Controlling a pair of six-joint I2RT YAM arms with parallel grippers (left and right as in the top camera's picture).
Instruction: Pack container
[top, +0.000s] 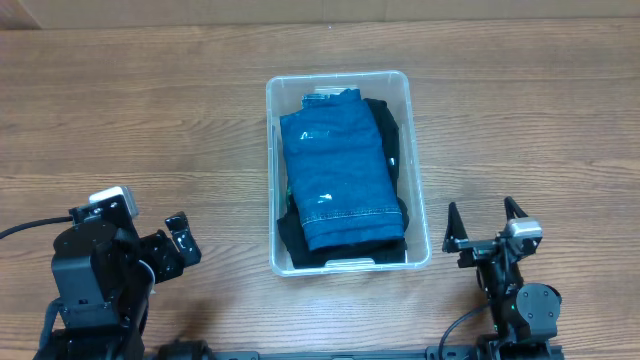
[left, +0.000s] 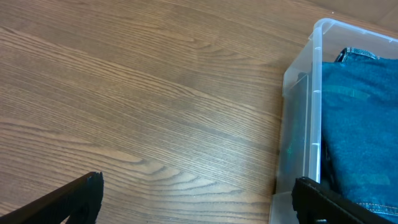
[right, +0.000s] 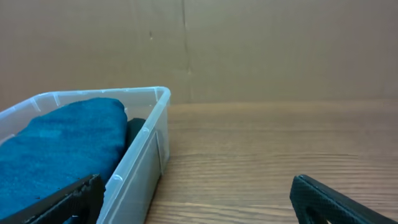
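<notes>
The clear plastic container (top: 418, 180) stands in the middle of the wooden table. Folded blue jeans (top: 335, 175) lie in it on top of a black garment (top: 392, 130). My left gripper (top: 176, 240) is open and empty, down at the front left, well left of the container. My right gripper (top: 485, 222) is open and empty at the front right, just right of the container's near corner. The left wrist view shows the container's wall (left: 298, 124) with jeans (left: 357, 118) inside. The right wrist view shows its corner (right: 152, 134) and jeans (right: 62, 140).
A brown cardboard wall (right: 249, 43) stands behind the table's far edge. Bare wood tabletop (top: 130, 120) lies on both sides of the container.
</notes>
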